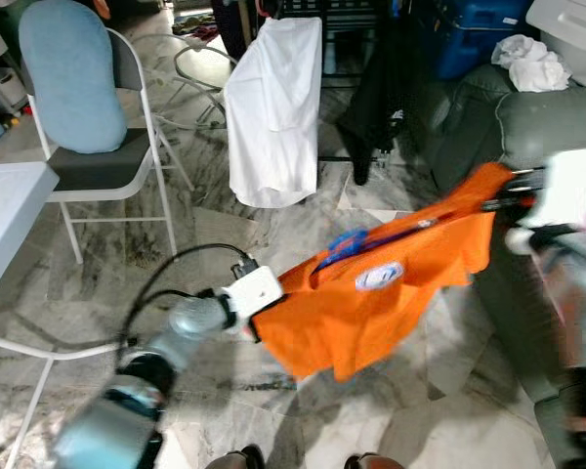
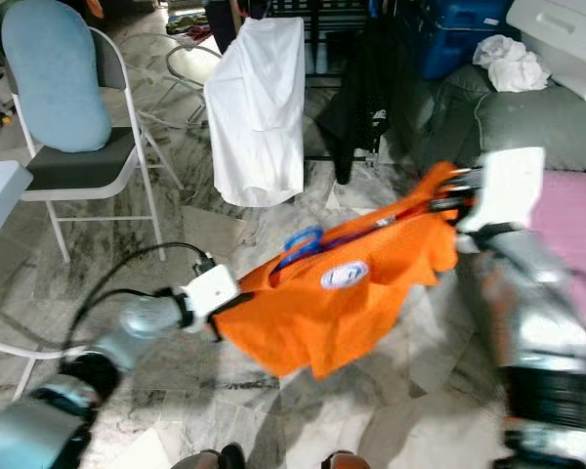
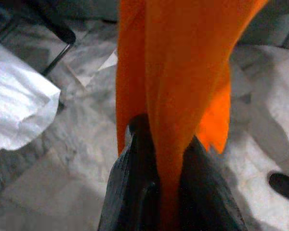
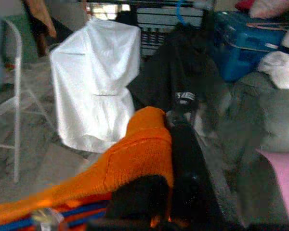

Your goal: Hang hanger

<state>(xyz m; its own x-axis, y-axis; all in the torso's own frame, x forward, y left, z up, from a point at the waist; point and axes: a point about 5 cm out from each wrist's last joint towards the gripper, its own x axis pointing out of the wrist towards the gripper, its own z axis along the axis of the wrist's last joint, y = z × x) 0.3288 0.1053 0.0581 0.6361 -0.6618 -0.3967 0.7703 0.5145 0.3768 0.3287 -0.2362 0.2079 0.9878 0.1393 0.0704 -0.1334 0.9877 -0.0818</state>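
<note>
Carrying an orange shirt [image 1: 371, 313] stretched between both arms, the robot is standing over the marble floor [image 1: 225, 225], facing a clothes rack [image 4: 149, 4] where a white shirt [image 1: 273, 107] and a black garment [image 1: 381, 98] are already hanging. A blue hanger [image 1: 347, 242] is lying inside the orange shirt, its loop and a thin blue bar peeking out at the collar, near a round printed badge.

The left claw [image 3: 156, 187] is pinching a fold at the shirt's lower end, fingers closed on the cloth with the fabric running up between them. The right claw [image 4: 171, 144] is gripping the opposite, upper end, orange fabric bunching over its black fingers; whether it is also catching the hanger itself cannot be told.

Judging by the sag in the middle, the shirt is light and limp and is giving no support of its own, so it is likely swinging and slipping along the hanger as the arms move. The hanger is probably the only stiff part. For the hanging step, the hook or the hanger's neck is looking like the sensible place to hold, since cloth alone could slide off. A folding chair [image 1: 107, 166] with a blue cushion [image 1: 73, 73] is standing to the left, beside a white bench [image 1: 10, 205] edge.
</note>
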